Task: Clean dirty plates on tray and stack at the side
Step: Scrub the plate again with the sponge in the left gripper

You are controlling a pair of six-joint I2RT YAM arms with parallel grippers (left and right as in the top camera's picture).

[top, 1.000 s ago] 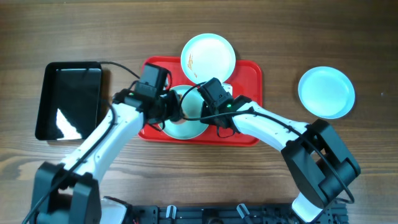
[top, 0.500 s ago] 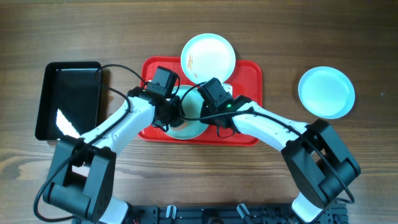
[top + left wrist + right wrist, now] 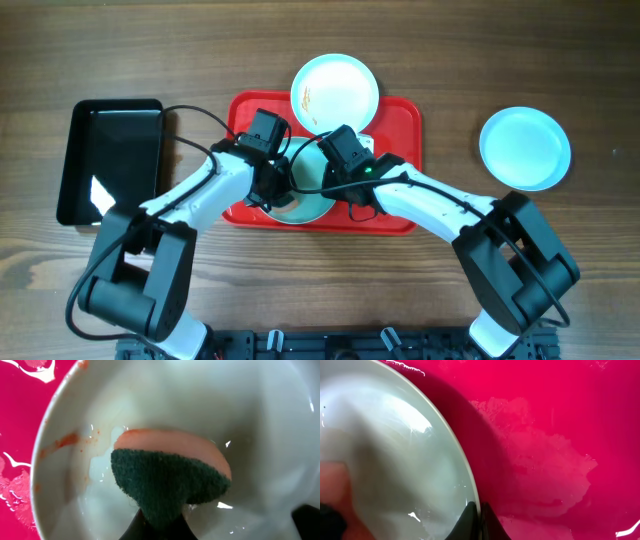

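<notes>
A pale plate [image 3: 305,203] lies on the red tray [image 3: 395,150], mostly hidden under both arms. My left gripper [image 3: 272,186] is shut on a green-and-orange sponge [image 3: 170,477] pressed into this plate [image 3: 100,420], which carries an orange smear at its left rim. My right gripper [image 3: 336,178] is shut on the plate's rim [image 3: 470,480], one finger inside and one outside. A second plate [image 3: 335,93] with an orange-brown smear lies at the tray's far edge. A third, clean plate [image 3: 525,147] lies on the table to the right.
A black glossy tray [image 3: 110,160] lies left of the red tray. The red tray floor [image 3: 545,450] shows wet streaks beside the held plate. Wooden table all round.
My left arm moved right and its gripper with the sponge went further into the plate. The right arm and the plates have not moved.
</notes>
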